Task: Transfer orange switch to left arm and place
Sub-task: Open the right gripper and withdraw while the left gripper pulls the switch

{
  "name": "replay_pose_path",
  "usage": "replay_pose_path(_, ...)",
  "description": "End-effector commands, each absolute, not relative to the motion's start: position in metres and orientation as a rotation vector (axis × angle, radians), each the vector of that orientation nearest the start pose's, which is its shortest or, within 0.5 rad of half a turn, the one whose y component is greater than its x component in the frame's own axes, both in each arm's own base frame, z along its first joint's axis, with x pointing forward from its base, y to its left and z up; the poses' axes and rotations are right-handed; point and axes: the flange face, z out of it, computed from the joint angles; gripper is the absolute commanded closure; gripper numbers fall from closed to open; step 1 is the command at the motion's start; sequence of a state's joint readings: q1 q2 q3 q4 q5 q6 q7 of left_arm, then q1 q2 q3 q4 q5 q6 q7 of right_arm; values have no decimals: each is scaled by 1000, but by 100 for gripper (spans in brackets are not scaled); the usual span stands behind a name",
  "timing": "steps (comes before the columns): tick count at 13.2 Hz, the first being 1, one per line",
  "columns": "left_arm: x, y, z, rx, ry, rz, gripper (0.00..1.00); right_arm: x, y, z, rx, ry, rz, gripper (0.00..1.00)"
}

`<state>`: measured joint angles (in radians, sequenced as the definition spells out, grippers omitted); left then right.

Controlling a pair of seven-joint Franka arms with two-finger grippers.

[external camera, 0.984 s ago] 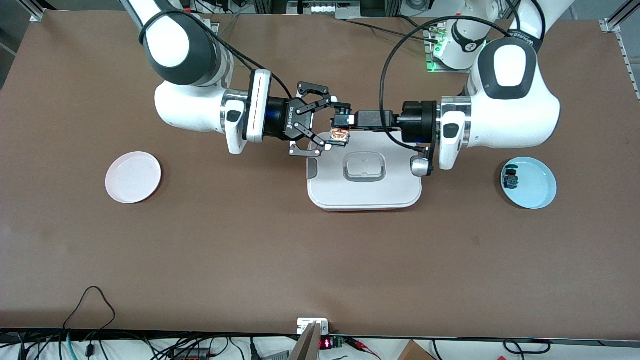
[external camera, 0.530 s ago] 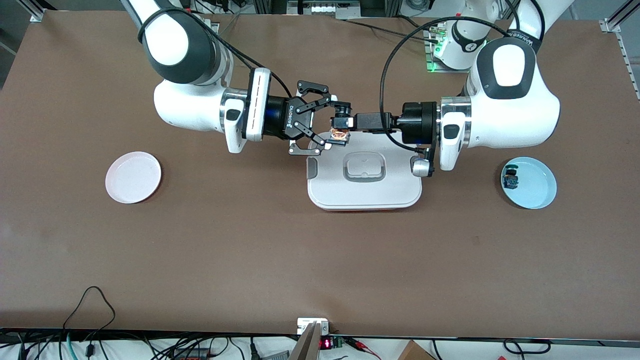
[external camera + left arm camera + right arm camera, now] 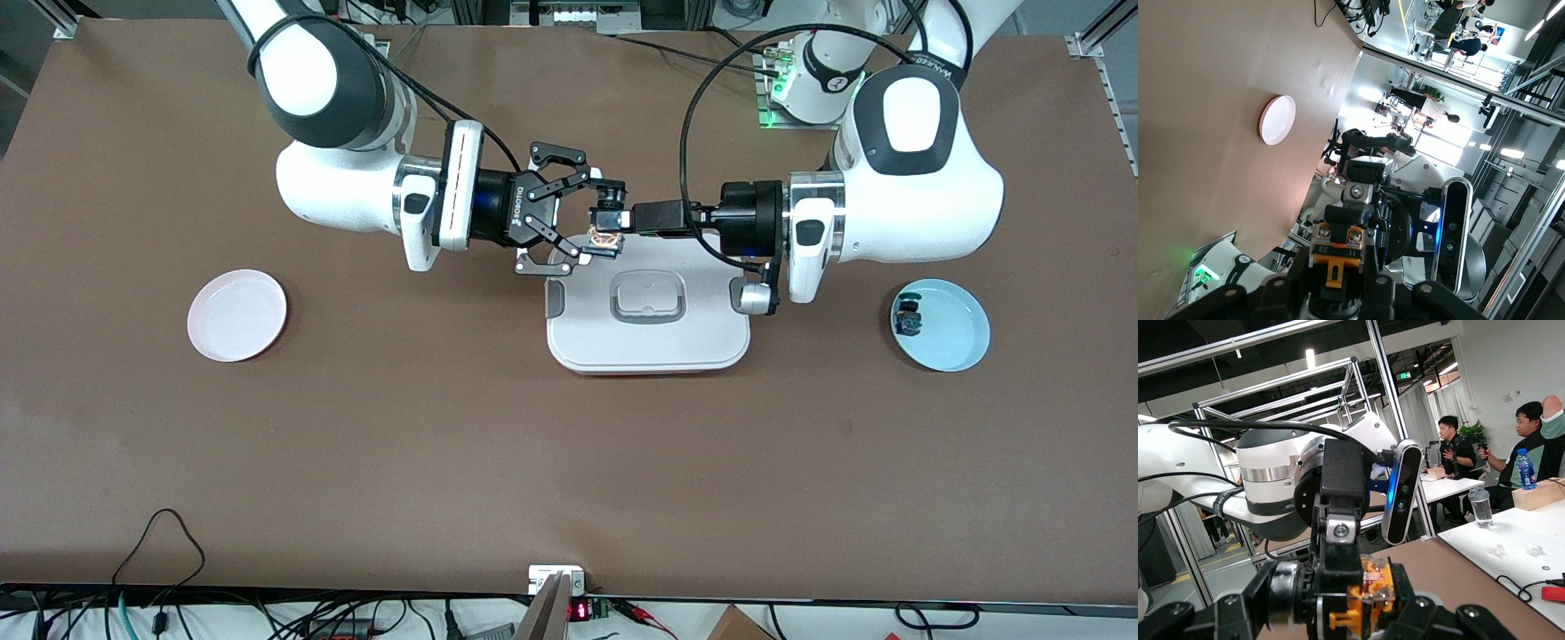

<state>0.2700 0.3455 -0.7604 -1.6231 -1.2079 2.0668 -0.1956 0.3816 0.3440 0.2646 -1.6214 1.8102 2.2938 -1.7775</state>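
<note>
The orange switch (image 3: 605,238) hangs in the air over the edge of the white box (image 3: 649,333) that lies farther from the front camera. My left gripper (image 3: 607,227) is shut on it. In the left wrist view the switch (image 3: 1337,257) sits between the left gripper's (image 3: 1338,287) dark fingers. My right gripper (image 3: 582,218) is open, with its fingers spread on either side of the switch and not touching it. In the right wrist view the switch (image 3: 1368,590) lies between the wide jaws of the right gripper (image 3: 1351,617).
A pink plate (image 3: 236,315) lies toward the right arm's end of the table. A blue plate (image 3: 956,342) toward the left arm's end holds a small dark switch (image 3: 908,317) with a blue body. Cables run along the table's edges.
The left arm's elbow has shifted slightly toward its own end of the table. The switch and both grippers have barely moved. The right gripper stays open around the switch.
</note>
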Motion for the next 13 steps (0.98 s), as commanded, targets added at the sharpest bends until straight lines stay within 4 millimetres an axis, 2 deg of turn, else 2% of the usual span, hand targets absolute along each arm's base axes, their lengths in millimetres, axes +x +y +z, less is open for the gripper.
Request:
replay_pose_path(1, 598, -287, 536, 1789, 327, -330, 100, 545, 418, 494, -1425, -938, -1081, 53)
replay_pose_path(2, 598, -285, 536, 1788, 329, -329, 100, 544, 414, 484, -1445, -932, -1071, 1)
replay_pose_path(5, 602, -274, 539, 1786, 316, -335, 100, 541, 411, 474, -1464, -917, -1049, 0)
replay_pose_path(8, 610, -243, 538, 1802, 311, -339, 100, 546, 403, 478, -1476, -888, -1041, 0)
replay_pose_path(10, 615, -195, 528, 1904, 271, -360, 100, 554, 387, 477, -1514, -842, -1013, 0)
replay_pose_path(13, 613, -109, 502, 2153, 168, -382, 100, 564, 359, 464, -1541, -835, -1009, 0)
